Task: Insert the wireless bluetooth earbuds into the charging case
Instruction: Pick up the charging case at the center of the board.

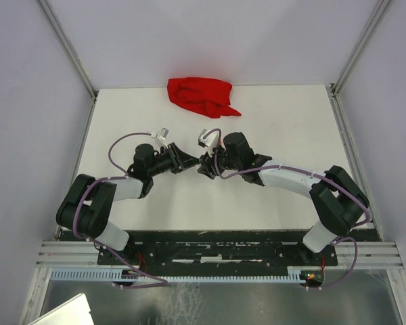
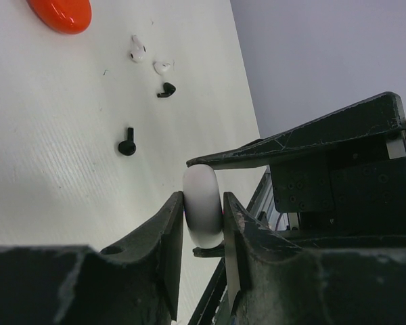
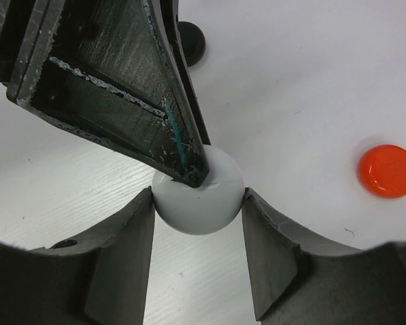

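A round white charging case (image 3: 199, 200) is held above the table between both grippers. My right gripper (image 3: 197, 203) is shut on its rim, one finger on each side. My left gripper (image 2: 203, 203) is shut on its two flat faces, so the case (image 2: 203, 217) shows edge-on there, and one left finger (image 3: 169, 122) crosses over its top. In the top view the two grippers (image 1: 191, 162) (image 1: 207, 166) meet tip to tip at mid-table. Loose earbuds lie on the table beyond: two white (image 2: 137, 49) (image 2: 163, 66) and two black (image 2: 166, 90) (image 2: 127, 143).
An orange-red disc (image 3: 388, 170) (image 2: 61, 13) lies on the white table to the right of the case. A black disc (image 3: 189, 42) lies partly hidden behind the left finger. A crumpled red cloth (image 1: 199, 97) lies at the table's far edge.
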`<state>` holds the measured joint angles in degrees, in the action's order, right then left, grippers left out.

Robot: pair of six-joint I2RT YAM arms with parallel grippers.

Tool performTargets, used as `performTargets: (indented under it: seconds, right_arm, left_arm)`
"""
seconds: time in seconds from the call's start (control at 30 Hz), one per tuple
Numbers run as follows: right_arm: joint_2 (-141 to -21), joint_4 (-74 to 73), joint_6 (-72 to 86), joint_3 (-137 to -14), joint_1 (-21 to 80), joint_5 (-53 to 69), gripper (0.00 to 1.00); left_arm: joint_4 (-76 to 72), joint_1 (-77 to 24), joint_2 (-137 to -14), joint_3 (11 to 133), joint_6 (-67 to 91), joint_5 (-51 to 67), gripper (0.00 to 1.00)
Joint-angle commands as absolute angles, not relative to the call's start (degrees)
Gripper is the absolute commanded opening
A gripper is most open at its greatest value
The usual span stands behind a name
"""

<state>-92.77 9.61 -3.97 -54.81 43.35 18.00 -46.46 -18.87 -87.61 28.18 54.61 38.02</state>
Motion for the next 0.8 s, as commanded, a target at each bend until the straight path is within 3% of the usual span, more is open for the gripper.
performTargets:
  seconds: [0.0, 0.1, 0.17, 0.27, 0.37, 0.5, 0.77]
  right_arm:
    - [-90.49, 11.9, -4.57, -54.68, 43.33, 18.52, 0.14]
    - [-90.44, 11.91, -4.46, -54.76, 43.3, 18.41, 0.16]
    - [-90.46, 11.89, -3.96, -54.95, 43.26, 18.09, 0.26]
    - [-89.84, 11.86, -2.54, -55.13, 43.26, 17.05, 0.56]
    - [-87.88, 12.77, -0.5, -54.49, 43.09, 15.29, 0.74]
    - [-84.28, 12.19, 2.72, -54.42, 42.97, 11.23, 0.86]
    - [-79.53, 3.3, 9.59, -57.22, 42.89, 0.61, 0.99]
  left_arm:
    - [-51.04, -19.15, -86.89, 29.07, 54.41, 39.2, 0.31]
    - [-51.68, -19.16, -87.01, 28.87, 54.58, 39.2, 0.15]
    - [-52.26, -19.16, -87.18, 28.82, 54.78, 39.36, 0.04]
    - [-53.23, -19.16, -87.36, 28.46, 55.5, 39.1, 0.03]
    - [-53.46, -19.16, -87.17, 28.03, 55.9, 38.49, 0.03]
    - [-52.82, -19.16, -86.24, 27.94, 56.26, 37.25, 0.03]
    - [-52.44, -19.17, -84.44, 27.57, 57.31, 35.72, 0.03]
